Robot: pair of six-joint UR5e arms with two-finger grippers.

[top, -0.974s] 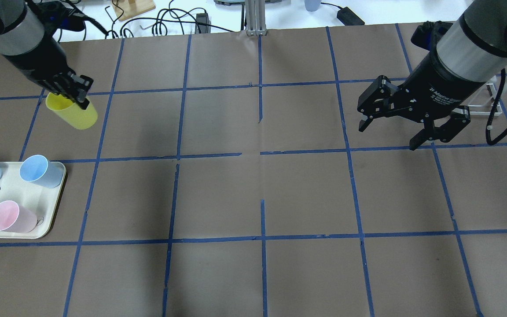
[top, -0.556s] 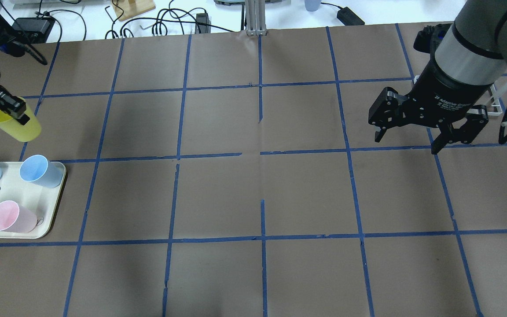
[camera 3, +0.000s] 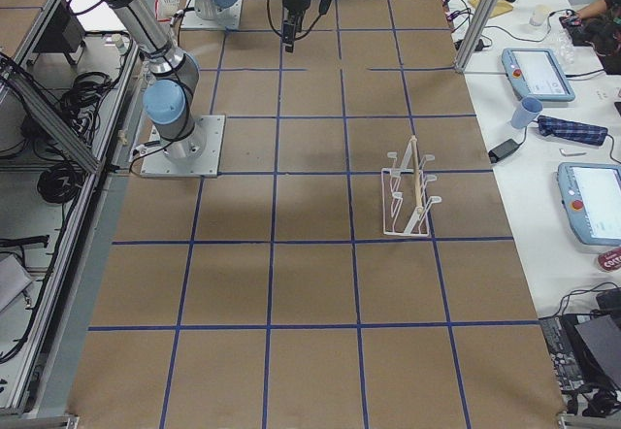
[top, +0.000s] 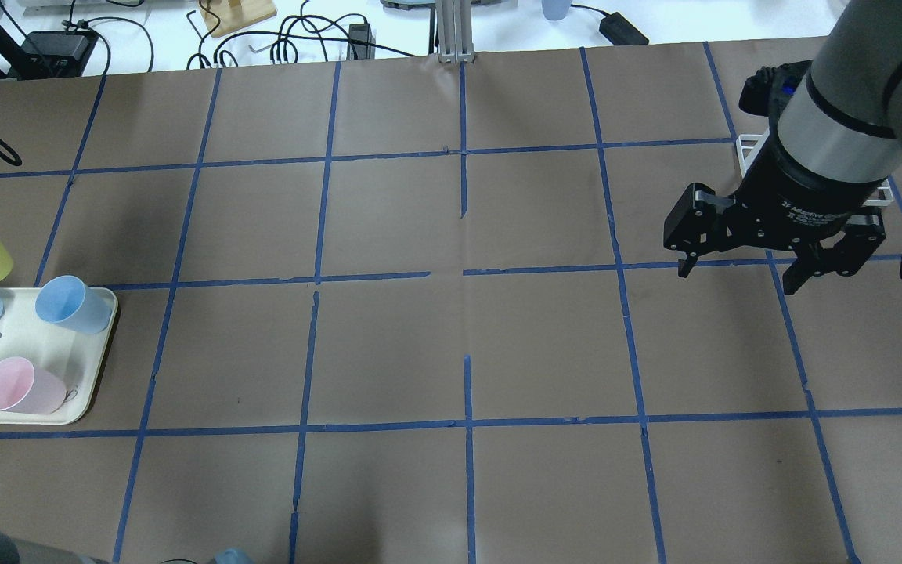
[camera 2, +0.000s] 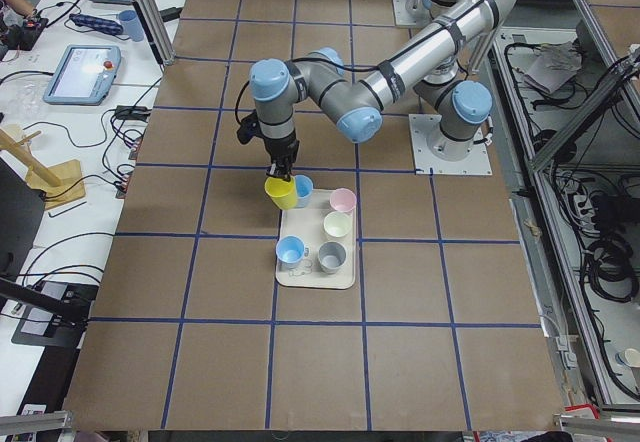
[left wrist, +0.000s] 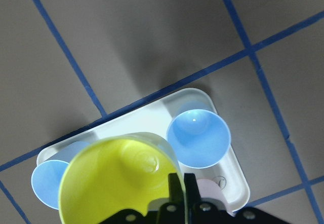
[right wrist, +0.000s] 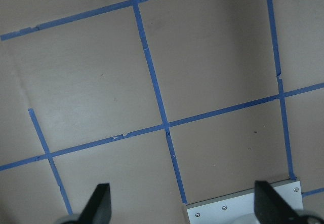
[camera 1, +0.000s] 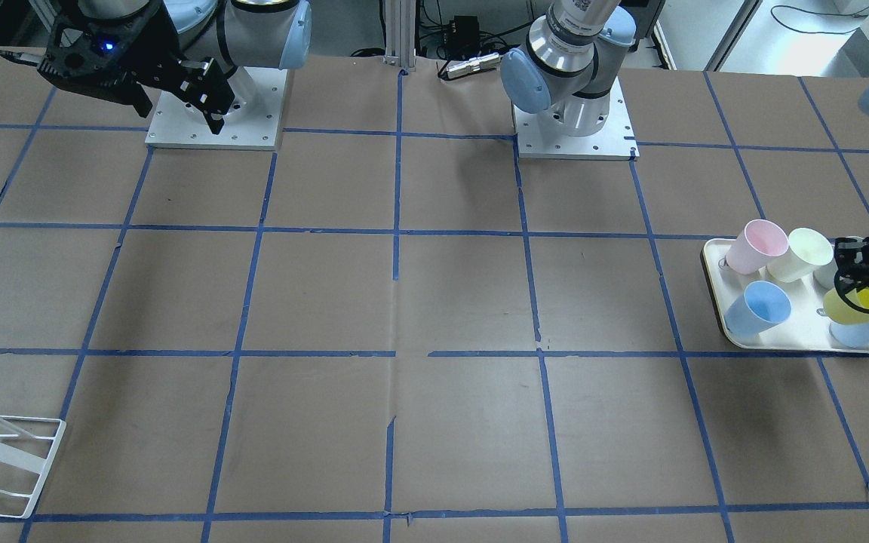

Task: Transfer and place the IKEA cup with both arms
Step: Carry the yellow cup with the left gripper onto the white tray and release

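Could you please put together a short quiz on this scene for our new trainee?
1. How many light blue cups are on the tray?
2. True or false: the right gripper is open and empty.
3. The yellow cup is: A) standing on the tray; B) held in the left gripper; C) held in the right gripper.

Key: 1) two; 2) true; 3) B.
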